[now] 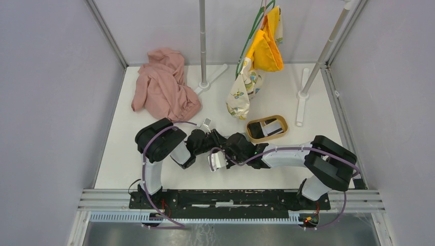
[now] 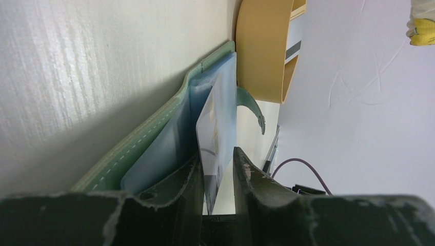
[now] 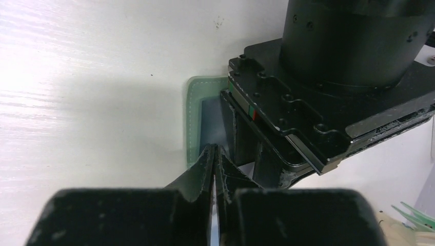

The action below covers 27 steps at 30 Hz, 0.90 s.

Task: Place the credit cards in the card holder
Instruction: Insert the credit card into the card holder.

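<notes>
The pale card [image 2: 218, 113] carries only faint greyish print, too blurred to read. It is thin, stiff and glossy, and it stands on edge, tilted, with its lower end running down into the gap between the left gripper [image 2: 217, 154] fingers. Those jaws stand a narrow way apart; the card lies toward one finger with a strip of white showing beside it, so I cannot tell whether it is pinched.

Just beside the card is the wallet [image 2: 136, 148], sage green and matte, with a line of pale stitching along its rounded edge. Bluish clear sleeves [image 2: 164, 148] fan out of it against the card. A curved green tab [image 2: 251, 105] sticks out past the sleeves.

The right gripper [image 3: 214, 151] has its scuffed black fingertips pressed together to a hairline slit at the wallet's edge, right beside the left gripper's body. Whether anything thin sits in the slit cannot be made out.

From above, both grippers meet near the middle of the white table [image 1: 128, 154]. Just beyond them lies an oval tray [image 1: 250, 130] of light wood, holding black and white cards [image 1: 271, 128]. A crumpled pink cloth [image 1: 164, 89] lies at the far left, and a yellow cloth [image 1: 267, 46] hangs above a flowered one [image 1: 241, 92].
</notes>
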### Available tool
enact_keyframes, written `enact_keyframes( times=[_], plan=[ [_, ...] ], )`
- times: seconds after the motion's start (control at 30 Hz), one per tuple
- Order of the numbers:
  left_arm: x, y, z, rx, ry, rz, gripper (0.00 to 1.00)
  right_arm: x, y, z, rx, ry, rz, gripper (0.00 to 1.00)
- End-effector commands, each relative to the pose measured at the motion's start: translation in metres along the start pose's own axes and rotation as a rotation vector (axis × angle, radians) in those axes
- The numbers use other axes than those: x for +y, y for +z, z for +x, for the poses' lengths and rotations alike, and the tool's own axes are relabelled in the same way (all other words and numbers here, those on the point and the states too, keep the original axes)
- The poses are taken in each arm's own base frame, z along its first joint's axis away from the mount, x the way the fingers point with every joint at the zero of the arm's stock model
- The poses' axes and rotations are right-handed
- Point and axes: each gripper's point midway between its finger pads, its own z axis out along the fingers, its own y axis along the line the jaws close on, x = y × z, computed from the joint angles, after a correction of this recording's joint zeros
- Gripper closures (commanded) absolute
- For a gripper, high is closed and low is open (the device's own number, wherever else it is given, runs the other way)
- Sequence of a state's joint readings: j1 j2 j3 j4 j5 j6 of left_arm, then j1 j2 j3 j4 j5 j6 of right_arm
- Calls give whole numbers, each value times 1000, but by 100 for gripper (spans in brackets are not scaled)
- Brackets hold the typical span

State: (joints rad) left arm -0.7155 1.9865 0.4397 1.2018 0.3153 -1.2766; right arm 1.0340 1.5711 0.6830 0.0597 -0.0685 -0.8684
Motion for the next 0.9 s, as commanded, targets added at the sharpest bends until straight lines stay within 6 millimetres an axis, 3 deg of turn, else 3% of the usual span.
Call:
enact_keyframes(
  times=[0.0, 0.67, 0.73, 0.87],
  plan=[
    [11, -1, 6, 26, 47, -47, 66, -27, -2, -3, 38, 12, 99, 94],
    [6, -4, -2, 20, 69, -48, 60, -46, -23, 42, 119, 144, 115, 96],
    [3, -5, -3, 19, 84, -44, 60, -43, -24, 33, 64, 177, 68, 95],
    [-8, -7, -7, 8, 120, -32, 59, -31, -40, -8, -190, 242, -102, 88]
  ],
)
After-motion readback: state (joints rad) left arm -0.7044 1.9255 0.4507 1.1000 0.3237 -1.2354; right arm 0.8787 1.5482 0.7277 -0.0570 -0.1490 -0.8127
